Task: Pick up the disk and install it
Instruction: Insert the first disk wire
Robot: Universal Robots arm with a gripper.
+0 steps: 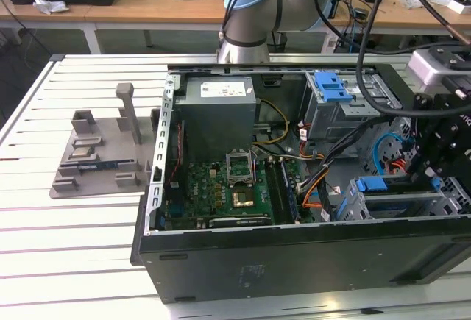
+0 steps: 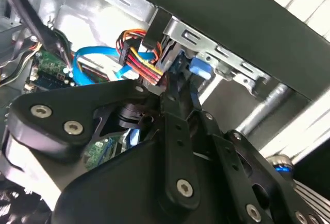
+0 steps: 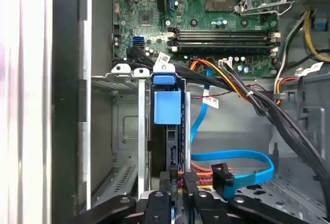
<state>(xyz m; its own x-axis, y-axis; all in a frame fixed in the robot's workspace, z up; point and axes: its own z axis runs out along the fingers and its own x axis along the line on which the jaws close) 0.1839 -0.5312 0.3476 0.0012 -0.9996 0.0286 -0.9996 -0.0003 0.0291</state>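
Blue-framed disk [image 3: 167, 131] seated edge-on in drive cage [image 3: 121, 131]: install step
Gripper [image 3: 178, 195] closed on disk edge; next move needs straight push

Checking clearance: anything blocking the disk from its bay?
Nothing visible. The disk stands edge-on in the drive cage, gripper at its end. A black cable bundle passes the cage's far end; a blue cable lies beside.

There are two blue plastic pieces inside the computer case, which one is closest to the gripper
The blue carrier bracket at the near corner on the exterior view's right, beside the gripper. The other blue latch tops the drive cage farther back, near the power supply.
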